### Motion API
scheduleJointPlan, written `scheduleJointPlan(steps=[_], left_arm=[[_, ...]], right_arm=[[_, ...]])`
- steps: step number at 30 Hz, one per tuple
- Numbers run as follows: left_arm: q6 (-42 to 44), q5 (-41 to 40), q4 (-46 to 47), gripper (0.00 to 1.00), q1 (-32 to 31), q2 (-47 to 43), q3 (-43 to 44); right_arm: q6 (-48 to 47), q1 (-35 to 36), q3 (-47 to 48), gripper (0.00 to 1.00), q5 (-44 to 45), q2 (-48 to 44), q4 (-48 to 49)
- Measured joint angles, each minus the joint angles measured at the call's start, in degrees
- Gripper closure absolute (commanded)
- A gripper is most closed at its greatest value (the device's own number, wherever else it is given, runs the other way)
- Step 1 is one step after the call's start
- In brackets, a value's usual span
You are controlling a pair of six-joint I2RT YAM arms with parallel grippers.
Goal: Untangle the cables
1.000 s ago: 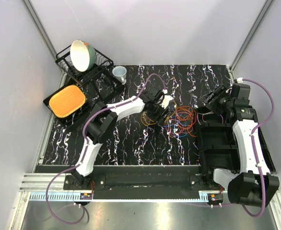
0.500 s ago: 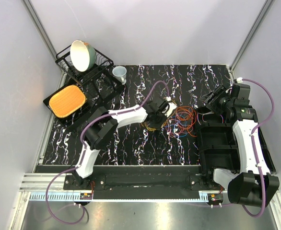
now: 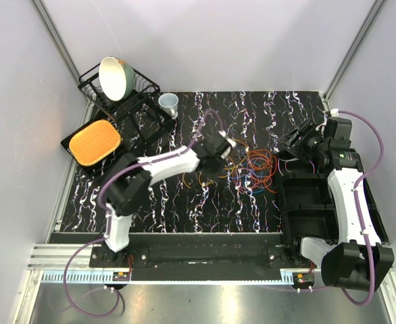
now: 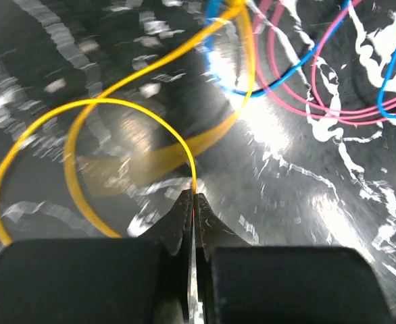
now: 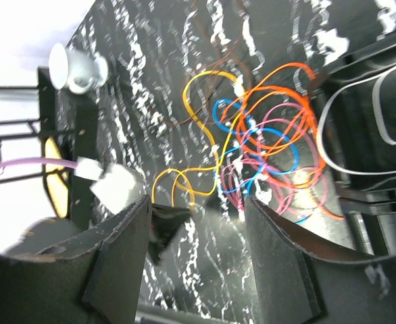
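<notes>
So my left gripper (image 4: 193,206) is pinched right down on the yellow cable (image 4: 110,101). The left wrist view is the only one where you can really see that, with the strand running straight into the closed tips at bottom centre. It also shows a pink cable (image 4: 306,101) and a blue cable (image 4: 249,93) looping at the upper right, lying on the table (image 3: 184,202). From the top view you'd never know, because my own wrist covers the pinch. What it does show is the cables (image 3: 255,165) as one loose heap in the middle of the frame, between my two arms. My right gripper (image 3: 299,142) is over to the right of it, fingers apart, nothing in them. The right wrist view looks across the heap, with orange cables (image 5: 292,66) on top toward the upper right. Two yellow loops trail down to my left gripper's dark tip at lower left. It also catches a cup (image 5: 73,67) at the upper left and a pale strip (image 5: 387,108) in the black bin (image 3: 319,202), which the top view shows too. The left wrist view is smeared with blur at the upper left. The yellow loop is cut off behind my finger at the lower left. Honestly, I can't tell which strand crosses over which in that knot.
</notes>
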Motion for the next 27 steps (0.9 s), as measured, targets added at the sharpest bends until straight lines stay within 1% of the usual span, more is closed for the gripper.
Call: scheduleJointPlan(steps=[4, 8, 10, 14, 18, 21, 24, 27], left_arm=[[-3.48, 3.1, -2.64, 1.0, 5.03, -8.15, 0.24], [-5.95, 6.82, -3.23, 1.0, 11.85, -17.73, 1.31], [-6.64, 7.56, -3.3, 1.0, 14.19, -22.45, 1.55], [-7.04, 9.68, -3.26, 1.0, 14.34, -29.05, 0.96], [-7.15, 13.05, -2.1, 1.0, 13.75, -34.45, -4.68], [-7.43, 13.9, -2.95, 1.0, 13.75, -35.78, -6.82], [-7.5, 14.36, -3.28, 1.0, 14.08, -36.33, -6.71], [-7.28, 14.01, -4.9, 1.0, 14.4, -37.81, -5.49]], right_arm=[[0.61, 1.55, 0.17, 0.36, -2.54, 0.39, 0.13], [1.29, 5.27, 1.46, 0.36, -4.02, 1.49, 0.37], [1.92, 7.56, 1.88, 0.36, -4.35, 1.99, 0.85], [3.89, 13.64, 1.92, 0.36, -4.37, 3.69, 2.6], [6.49, 19.47, 1.31, 0.36, -5.79, 7.17, 7.19], [7.13, 24.26, 1.2, 0.36, -6.36, 10.91, 9.81], [7.1, 29.64, 1.68, 0.36, -6.88, 15.72, 11.34], [7.26, 32.87, 2.32, 0.36, -6.56, 18.91, 11.87]])
